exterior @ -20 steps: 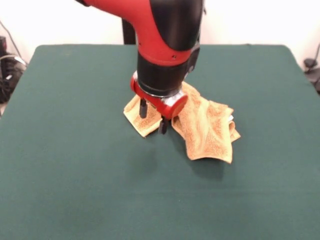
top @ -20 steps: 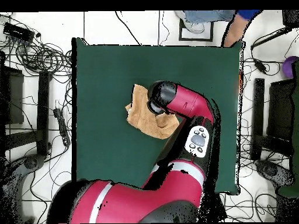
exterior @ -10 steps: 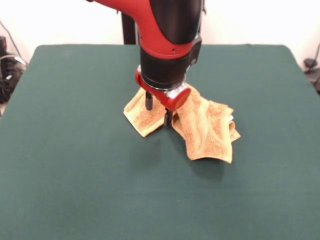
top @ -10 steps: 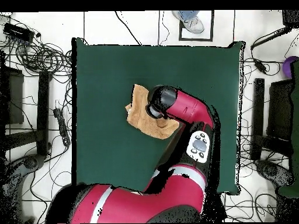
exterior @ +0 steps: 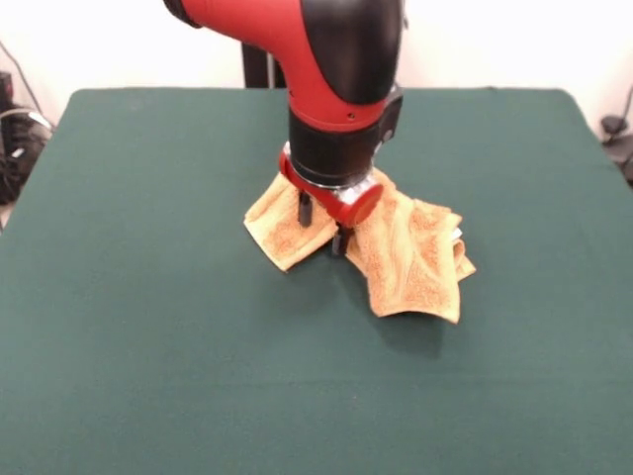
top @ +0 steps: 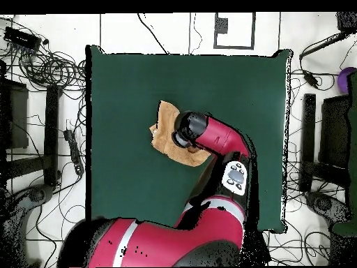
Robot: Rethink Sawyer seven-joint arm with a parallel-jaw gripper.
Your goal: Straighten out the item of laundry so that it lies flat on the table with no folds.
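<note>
Tool (exterior: 322, 226) fingers apart over crumpled towel (exterior: 410, 257), towel mid hidden by arm.

The golden-orange towel (exterior: 396, 247) lies rumpled and folded near the middle of the green table (exterior: 148, 346); the gripper (exterior: 322, 224) stands over the towel's left part, its two dark fingers (exterior: 306, 208) spread apart, tips down at the cloth.

Dark green table (exterior: 148, 327) bears a crumpled golden-orange towel (exterior: 410, 262).
</note>
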